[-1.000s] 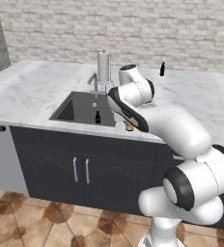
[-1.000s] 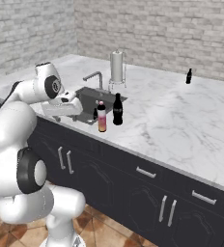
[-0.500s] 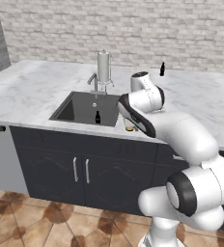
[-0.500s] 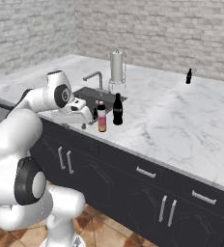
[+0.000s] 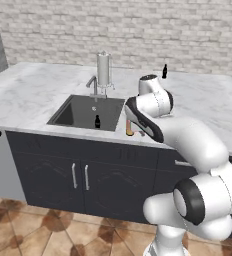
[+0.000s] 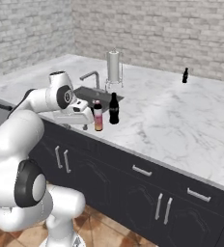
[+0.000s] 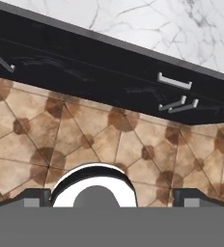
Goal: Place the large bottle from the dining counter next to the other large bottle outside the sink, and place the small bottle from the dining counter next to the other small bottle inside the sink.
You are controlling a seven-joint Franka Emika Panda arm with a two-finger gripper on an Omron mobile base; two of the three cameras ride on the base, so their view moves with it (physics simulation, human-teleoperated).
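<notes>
The large bottle [image 6: 98, 116], pink fading to orange-yellow with a dark cap, stands upright on the marble counter just right of the sink [image 6: 86, 91]. The other large bottle [image 6: 114, 109], all dark, stands close beside it. My gripper [image 6: 86, 123] hangs open and empty at the counter's front edge, just left of the pink-orange bottle and apart from it. In the hand view my gripper [image 7: 112, 197] points at the tiled floor and dark cabinet fronts. A small dark bottle [image 5: 97, 121] stands inside the sink [image 5: 73, 111]. My arm hides most of the pink-orange bottle [image 5: 129, 128] in the left base view. The dining counter is out of view.
A grey faucet [image 5: 93, 84] and a tall metal cylinder [image 5: 103, 69] stand behind the sink. Another small dark bottle [image 6: 185, 75] stands far back by the brick wall. Wide bare marble [image 6: 181, 125] stretches to the right of the two large bottles.
My arm has swung to the right over the counter edge, bringing the hand nearer the pink-orange bottle. The gripper has stayed open, and no bottle has moved.
</notes>
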